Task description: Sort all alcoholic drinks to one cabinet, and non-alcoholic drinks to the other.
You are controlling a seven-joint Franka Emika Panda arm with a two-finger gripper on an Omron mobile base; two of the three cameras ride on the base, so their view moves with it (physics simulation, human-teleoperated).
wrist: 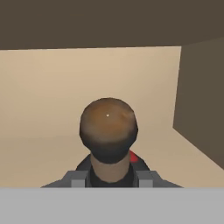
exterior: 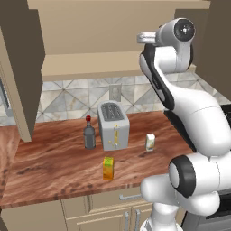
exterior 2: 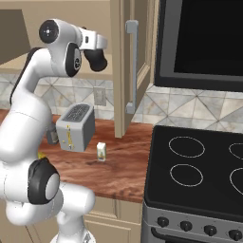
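A: Toaster [exterior: 113, 125] taken as landmark. What is carried?

B: The squat black bottle [wrist: 108, 131], seen from above in the hand view; the claw [wrist: 111, 177] is clamped on its neck, fingers [wrist: 78, 179] close at either side. It is held high above the toaster, inside the open wall cabinet [exterior: 90, 58], over the pale shelf [wrist: 52, 113].

A: The rest?

B: On the surface [exterior: 54, 167]: the grey bottle with red cap [exterior: 89, 133] just left of the toaster, the white-cream carton [exterior: 150, 141] to its right, the orange-yellow carton [exterior: 108, 168] in front.

A: Step in hand?

B: Shelving of the first alcoholic drink, it is judged. Next, the bottle should be lowered upright onto the shelf, released, and the claw withdrawn clear of the door [exterior 2: 124, 66].
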